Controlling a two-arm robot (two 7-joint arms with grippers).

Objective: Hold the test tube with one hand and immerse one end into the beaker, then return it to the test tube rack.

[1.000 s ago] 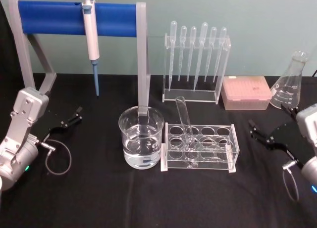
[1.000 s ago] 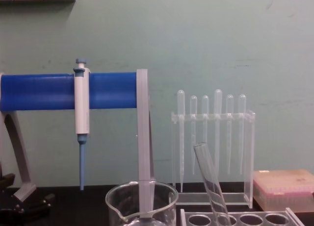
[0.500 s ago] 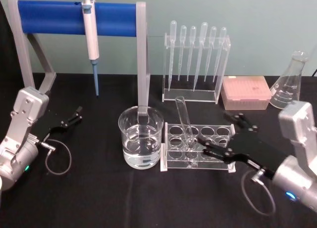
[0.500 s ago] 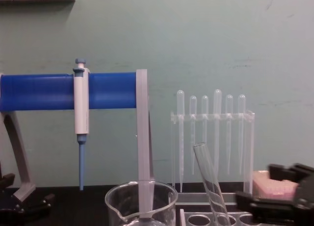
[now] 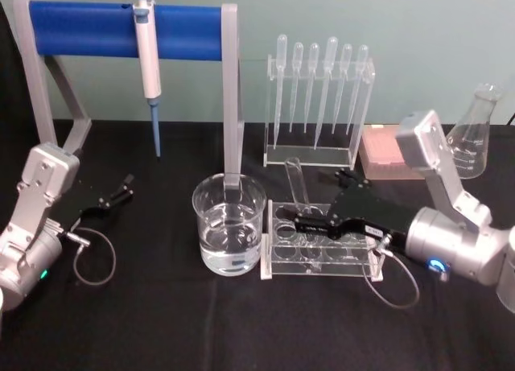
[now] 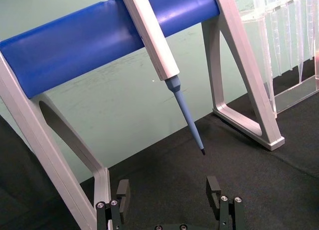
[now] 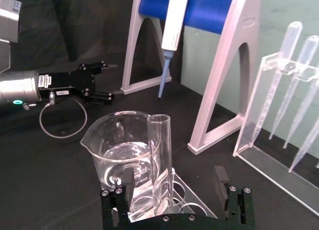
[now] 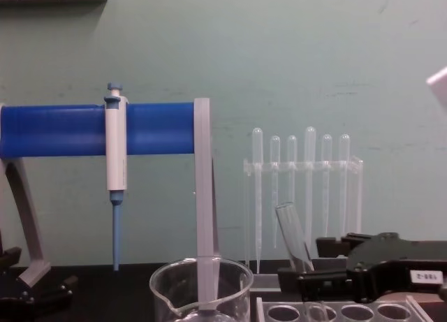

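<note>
The test tube is clear glass and leans in the clear rack just right of the beaker, which holds water. My right gripper reaches in from the right and is open, one finger on each side of the tube above the rack. In the right wrist view the tube stands between the open fingers, closer to one of them, with the beaker behind it. The chest view shows the gripper low on the tube, just above the rack. My left gripper rests open at the far left.
A blue-barred stand holding a white-and-blue pipette stands behind the beaker. A clear rack of plastic droppers, a pink tip box and a conical flask stand at the back right. The table is covered in black cloth.
My right arm has swung in from the right edge to the rack, and its open fingers now straddle the test tube. The left arm, tube and beaker have not moved.
</note>
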